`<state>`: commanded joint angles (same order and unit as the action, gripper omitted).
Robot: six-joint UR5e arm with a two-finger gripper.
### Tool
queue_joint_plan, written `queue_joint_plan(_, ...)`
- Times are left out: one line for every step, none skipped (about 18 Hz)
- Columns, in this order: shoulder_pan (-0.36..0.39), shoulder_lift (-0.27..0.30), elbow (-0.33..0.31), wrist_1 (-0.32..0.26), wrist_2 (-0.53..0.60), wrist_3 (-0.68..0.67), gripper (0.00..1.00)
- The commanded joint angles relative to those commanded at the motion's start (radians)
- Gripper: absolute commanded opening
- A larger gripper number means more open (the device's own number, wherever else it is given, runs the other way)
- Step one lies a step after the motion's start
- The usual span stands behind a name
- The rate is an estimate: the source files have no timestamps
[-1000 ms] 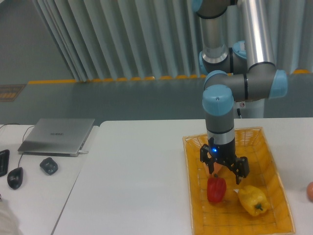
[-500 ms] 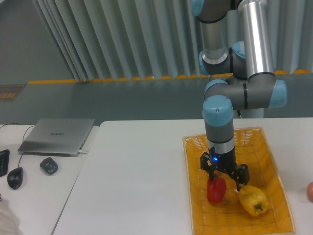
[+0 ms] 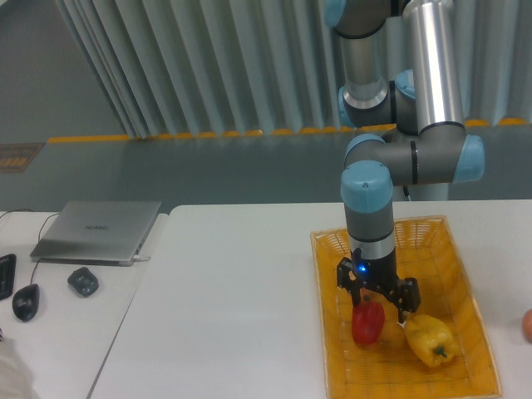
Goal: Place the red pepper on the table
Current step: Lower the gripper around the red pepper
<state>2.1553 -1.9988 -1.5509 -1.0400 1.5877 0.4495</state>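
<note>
Far to my left on the neighbouring surface lie a closed laptop (image 3: 98,231) and two small dark gadgets (image 3: 82,282); they are well apart from my work and I see no risk there. Then comes the broad white bench (image 3: 224,307), where the pepper is meant to end up, with plenty of bare top beside the yellow wicker basket (image 3: 332,366).

The red pepper (image 3: 367,322) sits inside that basket, near its left-hand wall and just beside the yellow pepper (image 3: 430,339). My pincer (image 3: 377,301) hangs straight down over it with its fingers spread apart, the left one (image 3: 357,297) right at the red pepper's top and the right one (image 3: 403,305) out toward the yellow one. I hold nothing yet.

My worries run like this. The pepper's skin is glossy and rounded, so if I close too high, near the stem, I judge it may squirt out or tip over rather than seat. My right finger comes down in the narrow space between the two peppers; it could land on the yellow pepper, shove it, or pinch both together. Whether there is real clearance there I cannot tell from this angle. And once lifted, too low a carry leftward could catch the basket wall and drag the basket across the bench.
</note>
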Motion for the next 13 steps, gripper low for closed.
queue_joint_plan(-0.008, -0.003, -0.002, 0.0, 0.0, -0.006, 1.0)
queue_joint_plan(-0.014, -0.008, -0.002, 0.0, 0.002, -0.012, 1.0)
queue_joint_plan(-0.014, -0.012, -0.003, 0.0, 0.003, -0.012, 1.0)
queue_joint_plan(-0.014, -0.015, -0.003, 0.0, 0.003, -0.012, 1.0)
queue_joint_plan(-0.014, -0.02, -0.003, 0.0, 0.003, -0.012, 1.0)
queue_joint_plan(-0.014, -0.025, -0.003, 0.0, 0.006, -0.012, 1.0)
queue_joint_plan(-0.014, -0.032, -0.003, 0.0, 0.018, -0.014, 1.0)
queue_joint_plan(-0.014, -0.037, -0.003, 0.002, 0.035, -0.014, 1.0)
queue_joint_plan(-0.014, -0.041, -0.003, 0.002, 0.046, -0.014, 1.0)
queue_joint_plan(-0.014, -0.044, -0.003, 0.002, 0.048, -0.012, 1.0)
queue_joint_plan(-0.014, -0.049, -0.003, 0.003, 0.049, -0.011, 1.0)
queue_joint_plan(-0.014, -0.051, -0.002, 0.006, 0.049, -0.009, 1.0)
queue_joint_plan(-0.014, -0.066, -0.002, 0.03, 0.049, -0.009, 1.0)
